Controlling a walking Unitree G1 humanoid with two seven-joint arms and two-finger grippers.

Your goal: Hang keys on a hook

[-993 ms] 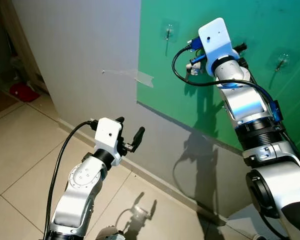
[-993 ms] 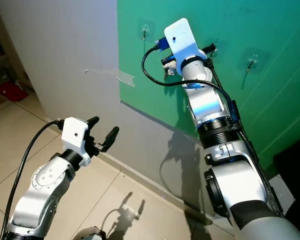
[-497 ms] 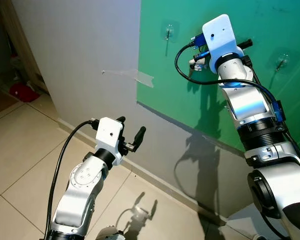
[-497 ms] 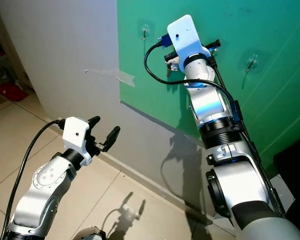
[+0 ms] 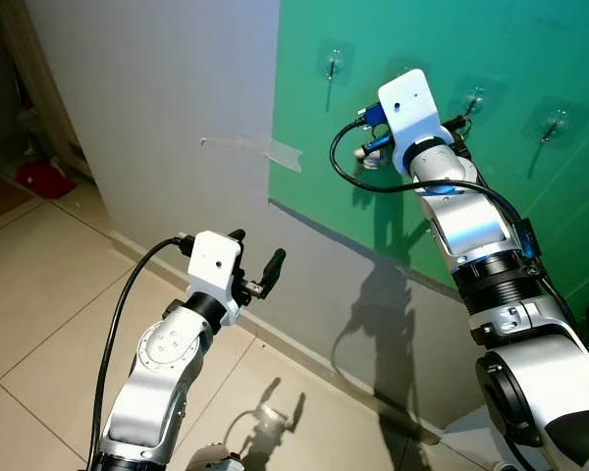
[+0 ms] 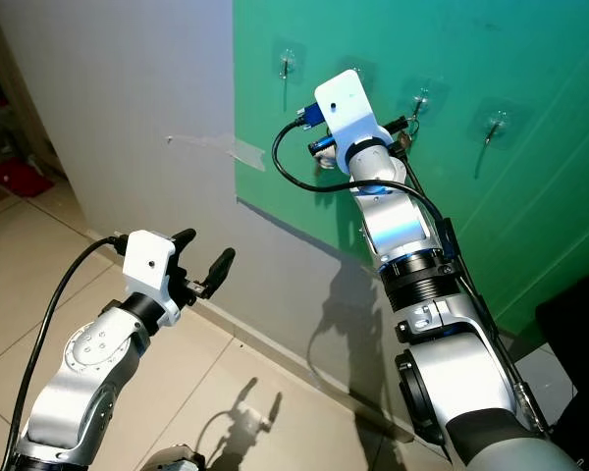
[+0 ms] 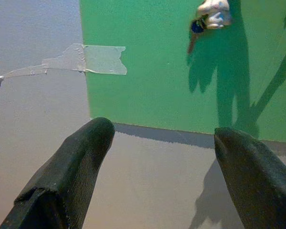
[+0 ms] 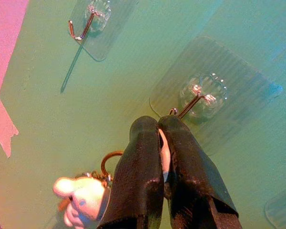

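Four clear adhesive hooks are seen on the green panel [image 5: 510, 59], and the keys [image 8: 86, 193] are held by the right hand [image 8: 159, 126] — fingers pinched shut on the ring — just below a middle hook [image 8: 193, 102]. The bunch is judged light and loose, its white charm dangling, so it is best gripped at the stiff ring. Open wall lies around the hook, while the left hand [image 5: 257, 263] hangs low with fingers spread, empty.

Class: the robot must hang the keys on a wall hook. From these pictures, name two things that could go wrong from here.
1. The right gripper, shut on the keys, sits just below a middle hook; the ring could miss the thin tip.
2. The white charm dangles off to one side, so the keys could swing and slip off if released early.

The left gripper hangs open, away from the hooks.
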